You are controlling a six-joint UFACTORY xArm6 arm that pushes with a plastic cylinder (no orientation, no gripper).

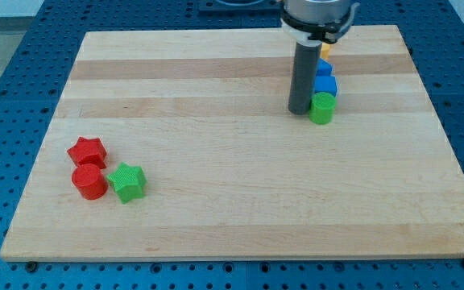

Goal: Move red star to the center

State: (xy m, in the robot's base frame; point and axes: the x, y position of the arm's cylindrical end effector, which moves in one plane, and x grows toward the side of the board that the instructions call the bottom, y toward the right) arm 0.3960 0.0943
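The red star lies near the board's left edge, toward the view's bottom. A red round block touches it from below, and a green star sits just right of that. My tip rests on the board at the upper right, far from the red star. It stands just left of a green round block, close to touching it.
Two blue blocks line up above the green round block, with a yellow block partly hidden behind the rod. The wooden board lies on a blue perforated table.
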